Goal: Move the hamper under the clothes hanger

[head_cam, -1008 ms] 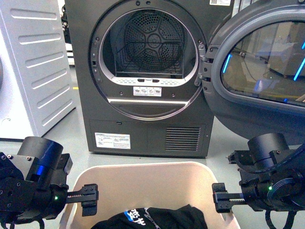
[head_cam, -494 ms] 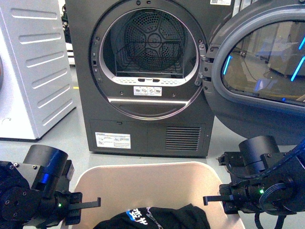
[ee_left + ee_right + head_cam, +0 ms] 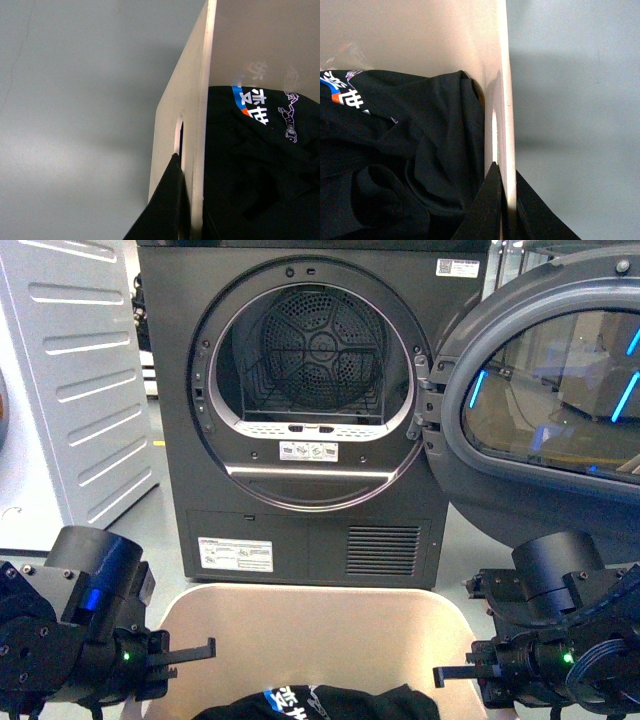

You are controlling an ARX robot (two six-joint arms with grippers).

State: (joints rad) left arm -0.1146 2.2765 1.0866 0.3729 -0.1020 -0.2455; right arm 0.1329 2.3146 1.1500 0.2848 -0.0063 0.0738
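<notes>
The hamper (image 3: 310,635) stands on the floor directly before the open dryer (image 3: 300,530), with a black printed garment (image 3: 320,702) lying inside. The left gripper (image 3: 203,649) and right gripper (image 3: 442,674) are each clamped on a side wall by its handle slot.

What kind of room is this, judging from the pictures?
Probably a laundry area: a dark grey dryer stands with its round door open, a white appliance is beside it, and a beige hamper holds black clothing.
</notes>
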